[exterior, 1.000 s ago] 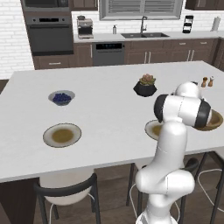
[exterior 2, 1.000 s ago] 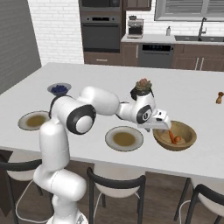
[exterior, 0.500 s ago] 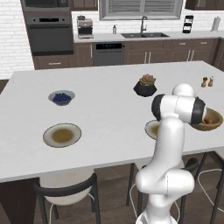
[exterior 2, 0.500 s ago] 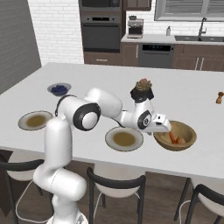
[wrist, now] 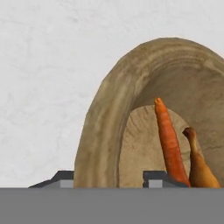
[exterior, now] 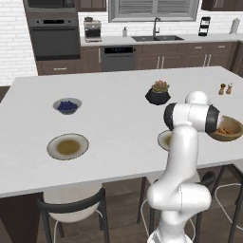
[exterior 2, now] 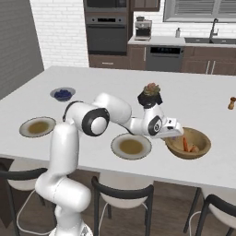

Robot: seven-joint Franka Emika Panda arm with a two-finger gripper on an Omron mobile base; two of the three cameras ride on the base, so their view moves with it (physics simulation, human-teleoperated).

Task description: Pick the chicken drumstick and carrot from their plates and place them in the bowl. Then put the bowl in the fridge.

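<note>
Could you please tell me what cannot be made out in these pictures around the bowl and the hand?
- Near plate, left base view: mostly hidden behind the arm.
- Bowl, left base view: near side covered by the arm's dark joint.
- Drumstick, hand view: lower end cut off at the bottom.
- Hand, hand view: fingertips straddle the bowl's wall; contact unclear.

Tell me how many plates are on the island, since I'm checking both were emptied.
2. One plate sits near the island's left edge; the other plate lies beside the wooden bowl. Both look empty.
</note>
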